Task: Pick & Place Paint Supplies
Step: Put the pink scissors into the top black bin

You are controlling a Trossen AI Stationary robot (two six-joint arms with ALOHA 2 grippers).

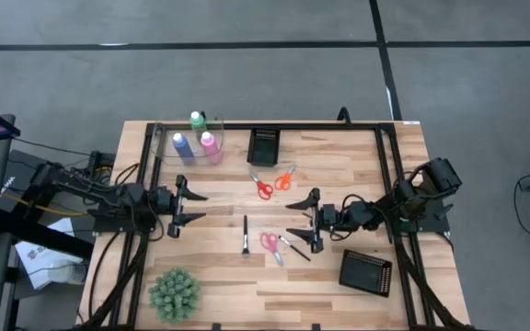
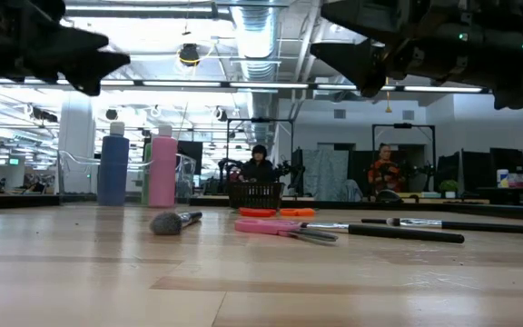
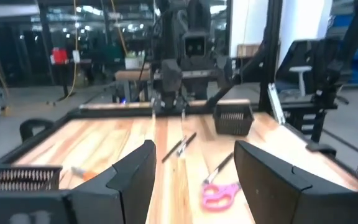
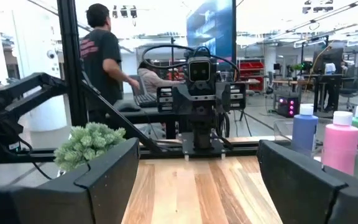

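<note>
Looking down on the pale wooden counter (image 1: 339,276), I see three small plastic bottles with white caps standing together at the far left: a green bottle (image 1: 197,120) behind, a blue bottle (image 1: 181,145) and a pink bottle (image 1: 209,143) just beside each other in front. They seem to stand within a clear curved container (image 1: 159,138). Near the middle lie red-handled scissors (image 1: 263,188) and orange-handled scissors (image 1: 285,179), close together, just in front of a black mesh tray (image 1: 264,146). Nearer my side, pink-handled scissors (image 1: 270,244) lie flat with the blades closed, between a thin dark-handled brush (image 1: 245,235) with a fluffy grey head and a second dark brush (image 1: 294,247). A second black mesh tray (image 1: 366,271) sits at the near right, and a spiky green plant (image 1: 174,293) at the near left.

My left end effector (image 1: 191,208) hangs above the counter left of centre, fingers half open, holding nothing. My right end effector (image 1: 304,221) hangs above the counter beside the second brush, spread wide and also empty. The two face each other.
</note>
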